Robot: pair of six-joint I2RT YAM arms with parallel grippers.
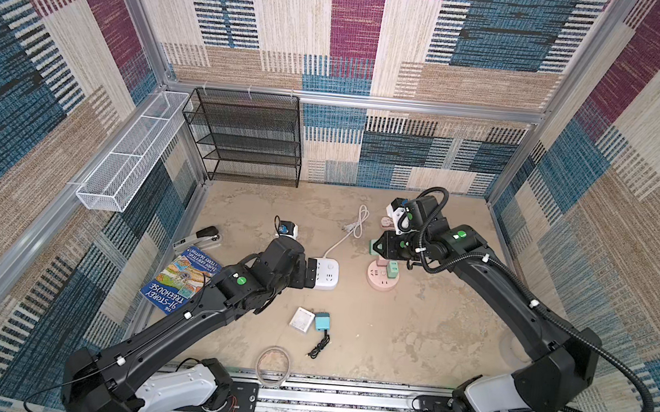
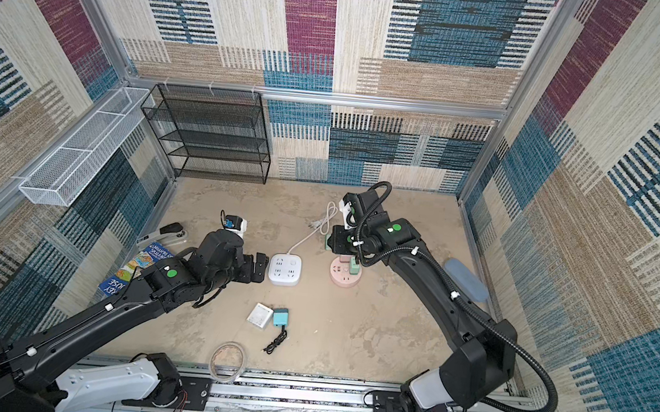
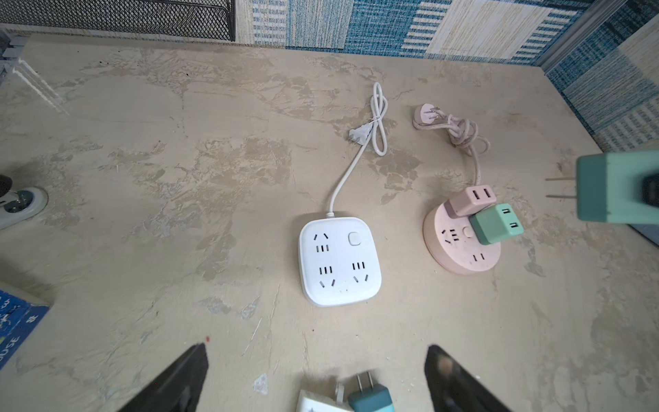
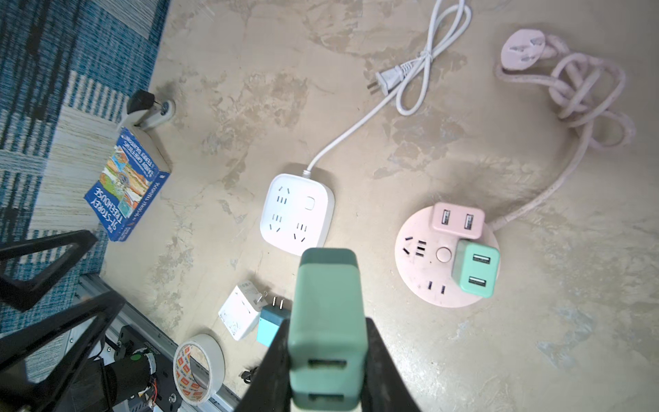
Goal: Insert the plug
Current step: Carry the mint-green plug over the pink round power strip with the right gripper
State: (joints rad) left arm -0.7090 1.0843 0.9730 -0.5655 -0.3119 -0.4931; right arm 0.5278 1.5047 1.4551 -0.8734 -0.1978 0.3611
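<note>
We show the right gripper (image 4: 327, 323) clamped on the green plug (image 4: 326, 285), which hangs clear of the table just behind the pink round socket (image 3: 453, 260), slightly toward the white power strip (image 3: 338, 262), its two prongs bare. The left gripper (image 3: 317, 356) hovers just beside the white power strip, with its jaws spread wide and gripping nothing.

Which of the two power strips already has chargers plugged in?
The round pink strip: a pink charger and a green charger sit in it, while the square white strip has all its sockets empty.
</note>
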